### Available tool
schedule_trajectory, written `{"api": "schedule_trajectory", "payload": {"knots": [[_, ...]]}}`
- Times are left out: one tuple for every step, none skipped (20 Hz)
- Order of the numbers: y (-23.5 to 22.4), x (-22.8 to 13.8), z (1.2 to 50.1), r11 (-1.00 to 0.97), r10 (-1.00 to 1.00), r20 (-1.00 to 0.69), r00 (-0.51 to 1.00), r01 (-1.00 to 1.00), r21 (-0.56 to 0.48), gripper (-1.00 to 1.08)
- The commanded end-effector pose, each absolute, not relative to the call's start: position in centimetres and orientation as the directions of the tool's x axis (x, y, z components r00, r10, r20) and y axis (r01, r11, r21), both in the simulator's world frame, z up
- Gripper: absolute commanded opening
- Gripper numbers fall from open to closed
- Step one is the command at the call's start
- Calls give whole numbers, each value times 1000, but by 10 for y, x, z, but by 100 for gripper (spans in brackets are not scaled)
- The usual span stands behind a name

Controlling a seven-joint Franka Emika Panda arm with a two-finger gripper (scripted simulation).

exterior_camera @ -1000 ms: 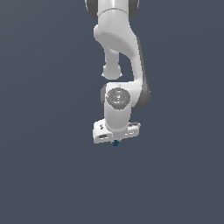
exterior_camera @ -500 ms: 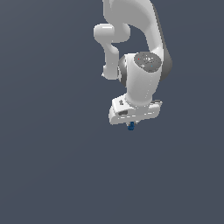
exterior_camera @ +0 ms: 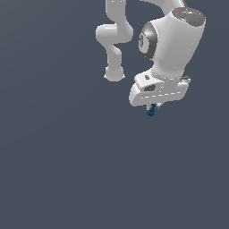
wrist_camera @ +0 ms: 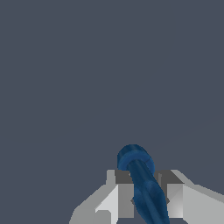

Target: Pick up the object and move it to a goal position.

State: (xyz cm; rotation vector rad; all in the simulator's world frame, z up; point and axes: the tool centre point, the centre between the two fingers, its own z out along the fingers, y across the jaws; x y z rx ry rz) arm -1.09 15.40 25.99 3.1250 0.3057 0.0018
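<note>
The object (exterior_camera: pixel 151 110) is a small dark blue piece that pokes out below my white gripper (exterior_camera: pixel 152 107) in the exterior view. In the wrist view the object (wrist_camera: pixel 141 179) looks like a blue rod with a rounded end, clamped between the two grey fingers (wrist_camera: pixel 121 192), with the gripper (wrist_camera: pixel 144 194) shut on it. The gripper hangs high at the exterior view's upper right, well above the dark grey ground. The fingers hide part of the object.
The white arm (exterior_camera: pixel 117 40) bends down from the top of the exterior view. Plain dark grey ground (exterior_camera: pixel 67 170) fills the rest of both views, and no other object shows.
The gripper has carried the blue object up and toward the exterior view's right. The arm appears larger now. The grip on the object has stayed the same.
</note>
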Motion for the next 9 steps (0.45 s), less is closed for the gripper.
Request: {"api": "schedule_trajectory", "payload": {"knots": [[166,-18,275,-981,193,0,981,193,2,-100],[170,-20,279,-981,192,0,981,192,1,-100],[173,-21,283,-981,192,0,981,192,1,-100],[176,-23,287,-981,192,0,981,192,1,-100],[178,-23,290,-981,192,0,981,192,1,-100],[180,-24,292,-981,192,0,981,192,1,-100],[181,-24,293,-981,192,0,981,192,0,-100],[182,-25,294,-981,192,0,981,192,0,-100],[182,-25,294,-981,192,0,981,192,0,-100]]}}
